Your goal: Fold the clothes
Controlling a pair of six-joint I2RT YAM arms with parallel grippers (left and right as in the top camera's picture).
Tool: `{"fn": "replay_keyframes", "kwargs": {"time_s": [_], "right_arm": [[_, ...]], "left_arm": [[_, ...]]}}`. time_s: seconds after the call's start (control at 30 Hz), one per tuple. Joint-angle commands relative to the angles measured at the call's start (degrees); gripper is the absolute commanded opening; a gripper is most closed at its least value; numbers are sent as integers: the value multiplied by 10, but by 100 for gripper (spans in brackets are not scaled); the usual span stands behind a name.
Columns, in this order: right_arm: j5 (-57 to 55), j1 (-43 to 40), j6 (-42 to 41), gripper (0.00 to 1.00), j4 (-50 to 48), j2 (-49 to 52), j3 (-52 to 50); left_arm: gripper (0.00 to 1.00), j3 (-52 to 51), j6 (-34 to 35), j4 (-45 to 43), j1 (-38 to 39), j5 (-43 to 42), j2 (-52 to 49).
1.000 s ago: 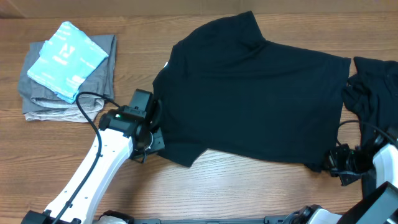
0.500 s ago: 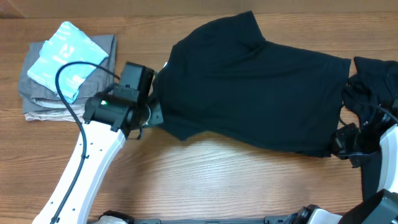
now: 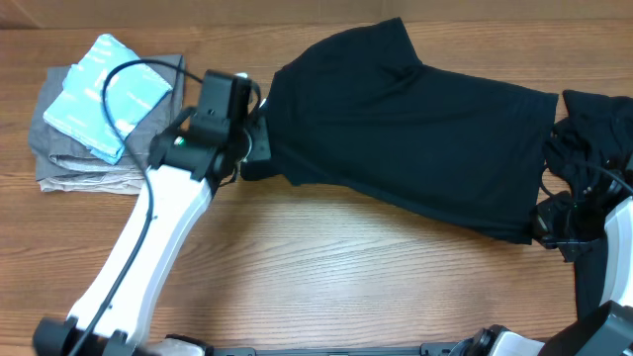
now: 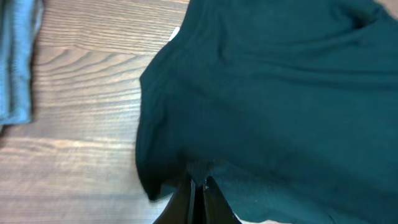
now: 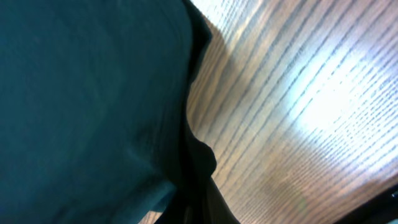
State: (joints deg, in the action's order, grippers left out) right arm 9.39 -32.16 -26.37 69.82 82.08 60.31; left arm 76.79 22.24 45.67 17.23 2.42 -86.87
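One dark shirt (image 3: 406, 129) was spread flat across the middle of the wooden table (image 3: 346, 287). Its left edge was pinched tight by the left gripper (image 4: 199, 185). Its lower right corner was pinched tight by the right gripper (image 5: 194, 180). Folded gray clothes (image 3: 79, 173) were stacked far left, with a light blue piece (image 3: 104, 94) laid on top.

**Open wood behind, cloth on both flanks**

Bare table (image 3: 356, 287) lies open on the base side of my left gripper (image 3: 255, 153) and my right gripper (image 3: 542, 220). Near my left gripper's outer side sits a folded grey garment (image 3: 59, 168) topped by a light-blue packet (image 3: 104, 94). The black T-shirt (image 3: 406, 129) fills the span between both grippers. A dark clothes heap (image 3: 593, 124) crowds ahead of my right gripper.
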Motion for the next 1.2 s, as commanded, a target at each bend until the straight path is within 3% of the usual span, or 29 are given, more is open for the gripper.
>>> {"fn": "replay_keyframes", "kwargs": {"time_s": [0.0, 0.6, 1.17], "right_arm": [[-8, 3, -9, 4, -17, 9, 12], [-9, 75, -23, 4, -229, 120, 11], [-150, 77, -82, 4, -253, 151, 8]], "left_arm": [[4, 32, -17, -22, 1, 3, -52], [4, 72, -48, -182, 7, -24, -196], [4, 72, -60, -245, 23, 35, -216]]}}
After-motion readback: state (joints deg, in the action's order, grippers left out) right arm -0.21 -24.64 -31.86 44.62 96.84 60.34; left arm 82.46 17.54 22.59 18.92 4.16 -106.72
